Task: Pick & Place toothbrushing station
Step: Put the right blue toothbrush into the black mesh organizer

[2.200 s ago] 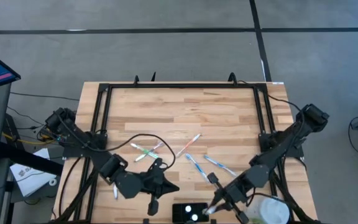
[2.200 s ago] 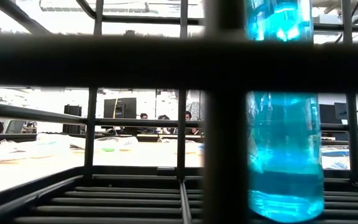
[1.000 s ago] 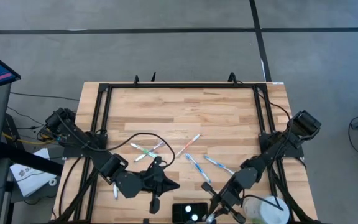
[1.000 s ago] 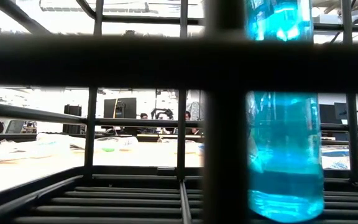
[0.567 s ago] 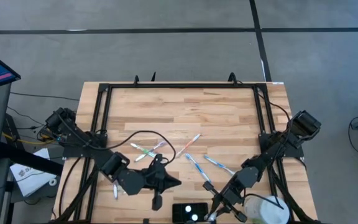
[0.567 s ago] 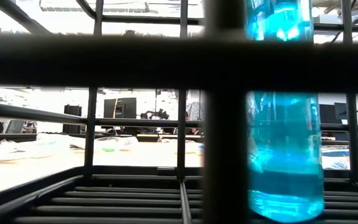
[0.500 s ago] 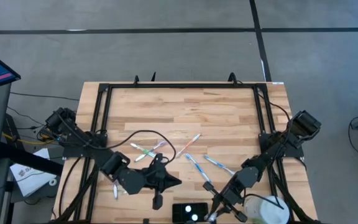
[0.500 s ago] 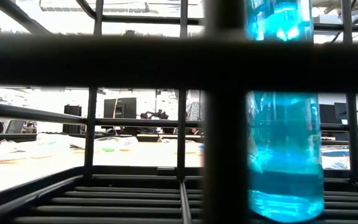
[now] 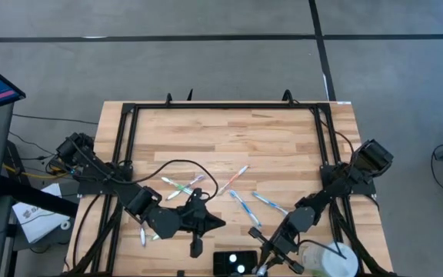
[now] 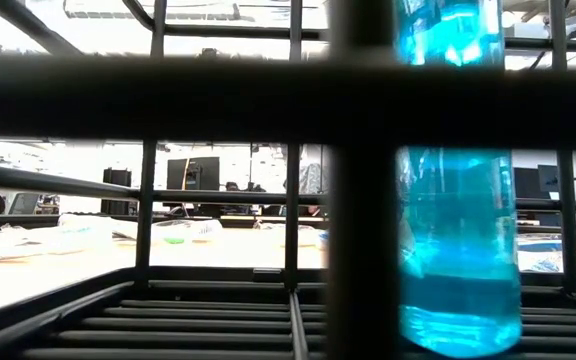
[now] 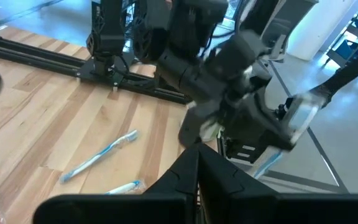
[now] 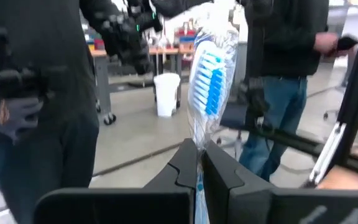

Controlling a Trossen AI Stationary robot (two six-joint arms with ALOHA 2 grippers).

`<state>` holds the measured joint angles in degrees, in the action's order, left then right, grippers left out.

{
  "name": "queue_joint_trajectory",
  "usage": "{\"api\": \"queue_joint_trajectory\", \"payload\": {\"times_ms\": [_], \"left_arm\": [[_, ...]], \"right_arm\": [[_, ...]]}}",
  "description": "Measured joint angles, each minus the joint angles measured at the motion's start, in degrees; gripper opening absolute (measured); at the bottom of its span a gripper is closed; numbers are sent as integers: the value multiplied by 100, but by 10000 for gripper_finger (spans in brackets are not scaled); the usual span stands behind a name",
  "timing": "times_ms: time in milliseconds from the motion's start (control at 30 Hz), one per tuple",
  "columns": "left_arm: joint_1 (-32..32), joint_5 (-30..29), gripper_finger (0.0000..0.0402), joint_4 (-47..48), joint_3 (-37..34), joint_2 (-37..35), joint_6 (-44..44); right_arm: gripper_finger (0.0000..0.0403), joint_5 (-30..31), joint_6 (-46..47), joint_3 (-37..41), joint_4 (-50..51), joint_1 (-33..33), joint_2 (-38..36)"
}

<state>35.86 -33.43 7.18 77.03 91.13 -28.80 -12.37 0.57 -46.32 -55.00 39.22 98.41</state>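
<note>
Black toothbrushing station (image 9: pixel 234 263) at the near table edge, between my two arms; right gripper (image 12: pixel 199 163) clenched on a wrapped blue toothbrush (image 12: pixel 209 78), just beside the station; left gripper (image 11: pixel 197 169) pinched shut, empty, hovering nearby; several loose toothbrushes (image 9: pixel 241 205) on the wooden table (image 9: pixel 229 138) remain; I judge the task early to midway.

I'm seeing wooden table (image 9: pixel 229 135) carrying loose toothbrushes (image 9: pixel 241 202) scattered mid-surface, white round container (image 9: pixel 331 259) sitting at near right corner. Blue translucent bottle (image 10: pixel 458 240) standing close behind black bars. People standing (image 12: pixel 278 74) in room beyond.
</note>
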Motion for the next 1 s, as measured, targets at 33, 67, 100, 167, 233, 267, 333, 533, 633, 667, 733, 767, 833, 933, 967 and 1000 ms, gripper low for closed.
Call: {"api": "queue_joint_trajectory", "payload": {"times_ms": [33,67,100,167,233,267,333,533,633,667,733,767,833,933,967,1000], "left_arm": [[2,-2,0,2,0,0,0],[2,-2,0,-2,0,0,0],[2,-1,0,-1,0,0,0],[2,0,0,1,0,0,0],[2,0,0,3,0,0,2],[2,2,0,7,0,0,1],[2,2,0,4,0,0,2],[2,0,0,4,0,0,0],[2,0,0,4,0,0,-4],[2,0,0,4,0,0,-11],[2,0,0,4,0,0,-11],[2,0,0,3,0,0,-13],[2,0,0,3,0,0,-13],[0,0,0,6,0,0,-11],[-14,0,0,4,0,0,-11],[-39,0,0,4,0,0,-11]], "right_arm": [[0,-23,54,6,-104,-2,64],[0,-45,109,1,-272,-4,131],[0,-54,142,-7,-380,-4,180],[0,-63,141,-3,-461,-2,238],[0,-66,137,-2,-451,-7,231],[0,-65,118,-3,-423,-30,227],[0,-62,114,-3,-386,-70,232],[0,-80,89,60,-160,-189,230],[0,-95,116,292,-486,-234,230],[0,-95,169,370,-571,-234,230],[0,-107,232,514,-779,-263,230],[0,-112,245,577,-883,-266,230],[0,-113,310,701,-1047,-276,230],[0,-113,386,776,-1089,-297,231],[0,-113,396,782,-1137,-297,274],[0,-111,400,782,-1205,-297,322]]}}
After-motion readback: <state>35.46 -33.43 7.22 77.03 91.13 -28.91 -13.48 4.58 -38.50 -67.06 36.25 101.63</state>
